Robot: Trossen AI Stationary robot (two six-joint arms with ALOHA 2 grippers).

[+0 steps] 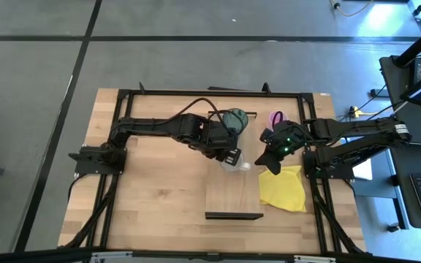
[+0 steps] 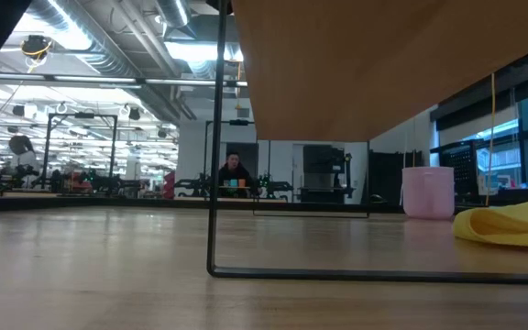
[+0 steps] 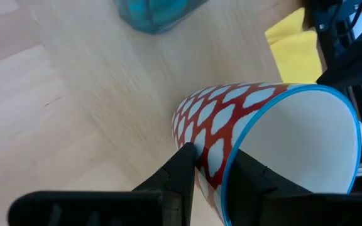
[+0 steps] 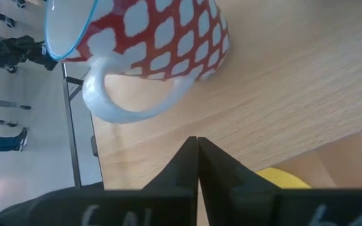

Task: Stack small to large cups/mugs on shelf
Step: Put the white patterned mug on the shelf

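A red mug with white spots, a blue rim and a white handle [image 1: 232, 164] is over the middle of the light-wood shelf [image 1: 232, 199]. My left gripper [image 1: 232, 156] is shut on it. The teal tumbler [image 1: 234, 118] stands on the shelf's far end and also shows in the left wrist view [image 3: 153, 12]. The pink mug [image 1: 277, 118] stands on the tabletop to the right of the shelf and shows in the low view [image 2: 427, 192]. My right gripper [image 1: 267, 161] is shut and empty just right of the red mug, its tips [image 4: 198, 147] near the mug's handle [image 4: 115, 103]. My left gripper holds the red mug by its wall at the rim [image 3: 211, 164], one finger inside the mug [image 3: 250, 179] and one outside [image 3: 184, 169]. The fingers come from above, slanting down. The mug's base [image 3: 180, 119] is at the shelf top; whether it rests there I cannot tell.
A yellow cloth [image 1: 283, 187] lies on the tabletop right of the shelf, below my right gripper. The shelf stands on a thin dark frame [image 2: 214, 183], with its underside [image 2: 383, 64] above the table. A person [image 2: 235, 170] sits far off in the room.
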